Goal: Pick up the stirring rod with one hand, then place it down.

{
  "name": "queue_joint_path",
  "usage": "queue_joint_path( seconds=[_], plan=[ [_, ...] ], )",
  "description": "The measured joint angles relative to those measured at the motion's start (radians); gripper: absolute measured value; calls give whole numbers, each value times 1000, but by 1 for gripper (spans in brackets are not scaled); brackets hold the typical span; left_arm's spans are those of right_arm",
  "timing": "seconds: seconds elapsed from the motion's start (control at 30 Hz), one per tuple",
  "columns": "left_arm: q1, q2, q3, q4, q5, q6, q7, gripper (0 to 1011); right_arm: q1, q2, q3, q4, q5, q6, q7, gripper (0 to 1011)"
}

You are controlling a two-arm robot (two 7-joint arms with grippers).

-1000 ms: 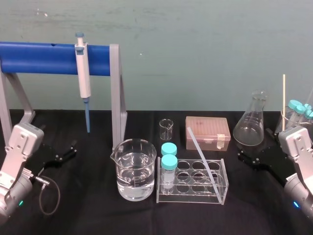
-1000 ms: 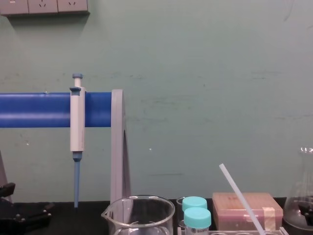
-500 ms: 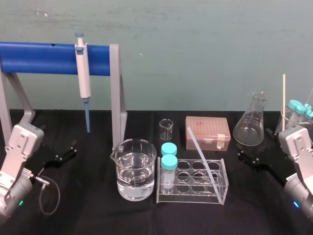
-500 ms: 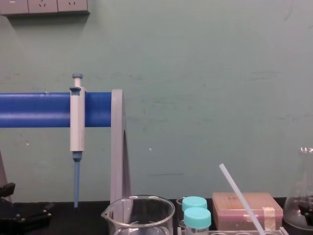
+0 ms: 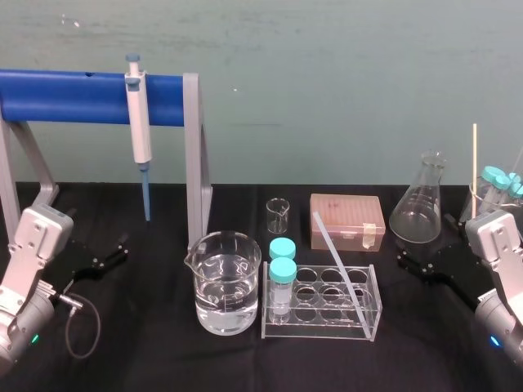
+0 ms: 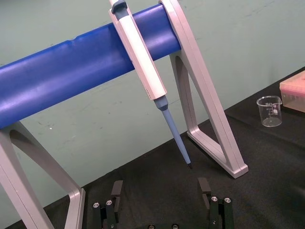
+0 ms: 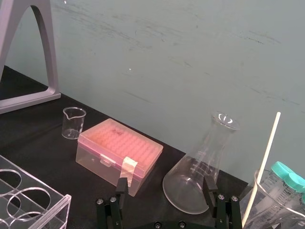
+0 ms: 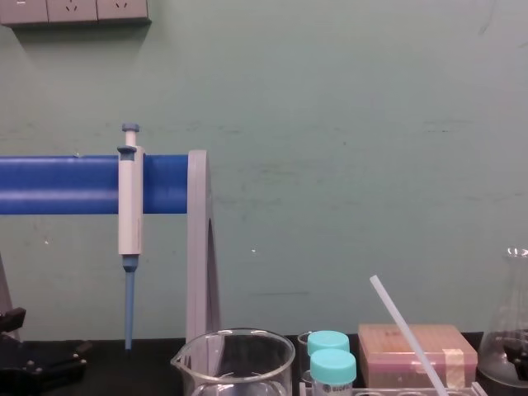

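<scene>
Unmoved, stirring rod (image 5: 335, 255) leans between left tool (image 6: 160, 183) and right tool (image 7: 165, 182), both spread, empty

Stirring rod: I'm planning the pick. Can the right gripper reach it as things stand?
Probably yes. The stirring rod leans in the tube rack, upper end free. The right gripper, jaws open, sits beside the rack, bare table between; the flask stands behind that path. The left gripper rests far left.

The left pincer (image 5: 113, 251) and right pincer (image 5: 413, 265) rest low at either side, fingers spread apart
</scene>
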Motion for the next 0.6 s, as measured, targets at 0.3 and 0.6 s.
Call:
queue_joint_path(
  seconds=[0.3,0.6],
  plan=[
    [0,0,0,0,0,0,0,1000,0,0,0,0,0,0,0,1003],
    [0,0,0,0,0,0,0,1000,6,-6,32,1,4,2,21,1003]
  ],
)
